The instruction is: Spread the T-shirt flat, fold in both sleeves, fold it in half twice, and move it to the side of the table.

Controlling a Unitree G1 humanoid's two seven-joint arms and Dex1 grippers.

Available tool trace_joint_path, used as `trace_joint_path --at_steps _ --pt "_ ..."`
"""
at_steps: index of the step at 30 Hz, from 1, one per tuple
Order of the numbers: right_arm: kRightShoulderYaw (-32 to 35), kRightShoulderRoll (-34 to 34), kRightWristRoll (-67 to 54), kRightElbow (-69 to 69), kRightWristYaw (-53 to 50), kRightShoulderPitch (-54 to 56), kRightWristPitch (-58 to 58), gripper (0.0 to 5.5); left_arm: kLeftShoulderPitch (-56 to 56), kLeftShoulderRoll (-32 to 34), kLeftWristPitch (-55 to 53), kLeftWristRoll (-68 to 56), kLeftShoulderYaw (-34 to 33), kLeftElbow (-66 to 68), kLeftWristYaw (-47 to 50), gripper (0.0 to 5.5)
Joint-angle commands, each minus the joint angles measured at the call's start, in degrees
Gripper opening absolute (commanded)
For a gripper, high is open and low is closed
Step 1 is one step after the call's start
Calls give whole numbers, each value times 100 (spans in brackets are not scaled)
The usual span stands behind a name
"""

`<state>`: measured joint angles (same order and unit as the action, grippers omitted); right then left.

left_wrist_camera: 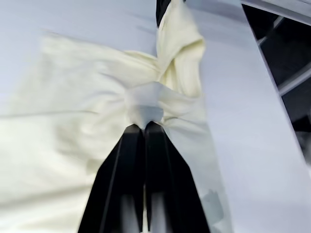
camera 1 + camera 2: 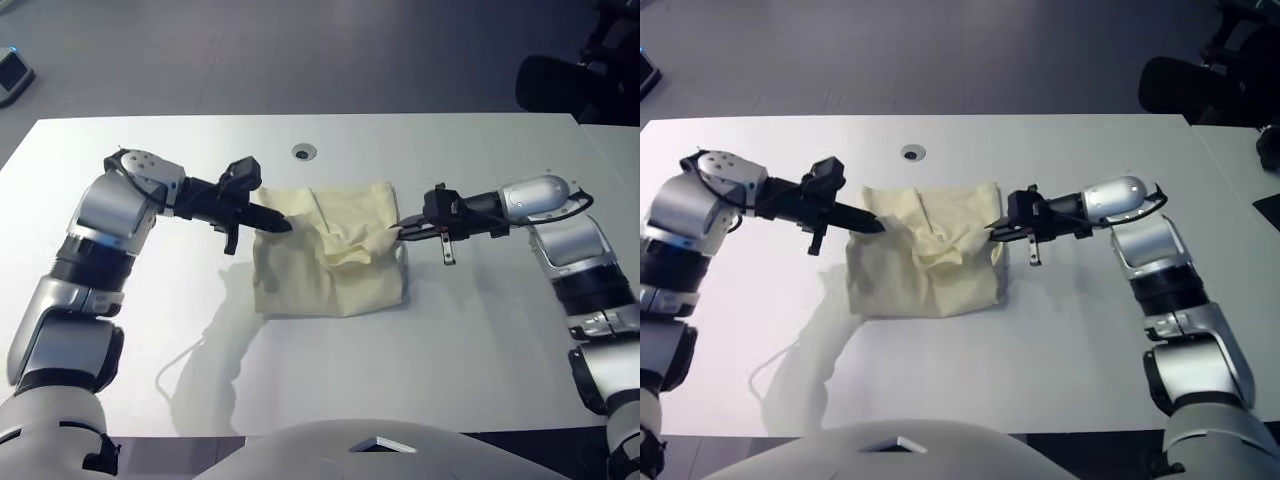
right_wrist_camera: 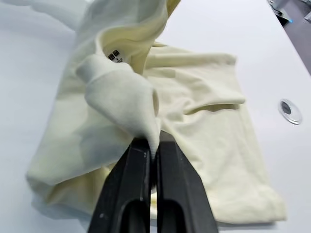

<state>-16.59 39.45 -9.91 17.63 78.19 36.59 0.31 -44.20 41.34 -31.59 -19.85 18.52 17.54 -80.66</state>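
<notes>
Pale yellow T-shirt lying bunched, partly folded, at middle of table. Left gripper clamping cloth at its left edge, right gripper clamping right edge. Pinched folds possibly sitting raised off table.

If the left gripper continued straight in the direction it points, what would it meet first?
The T-shirt it pinches; beyond that, probably the right gripper, though depth is unclear.

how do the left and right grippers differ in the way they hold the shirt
The left gripper pinches the T-shirt at its left edge; the right gripper pinches its right edge. Creases bunch toward the right gripper, while the cloth by the left gripper lies smoother. Both are shut on a small fold of fabric.
</notes>
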Motion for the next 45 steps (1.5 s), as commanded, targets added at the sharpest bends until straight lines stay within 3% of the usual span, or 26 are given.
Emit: trace_joint_path --at_steps 1,10,16,31,45 --pt "-42 -360 324 952 -55 615 -370 2 -477 -337 437 400 -8 947 70 0" --pt "-43 -1336 1278 4089 -1093 1909 -1430 2 -1187 -1270 1793 1263 -230 3641 982 0" --pt "90 -1565 1714 5275 -2044 2107 -1565 2 -1368 -1543 2389 1645 -463 4763 1472 0" --pt "1218 -1992 1261 5533 -2343 2934 -1066 2 -1812 -1621 2526 1670 -1289 4997 1276 0" --pt "1345 -2260 1815 5965 -4341 2855 -575 2 -1640 -1769 2724 2211 -1229 5352 2113 0"
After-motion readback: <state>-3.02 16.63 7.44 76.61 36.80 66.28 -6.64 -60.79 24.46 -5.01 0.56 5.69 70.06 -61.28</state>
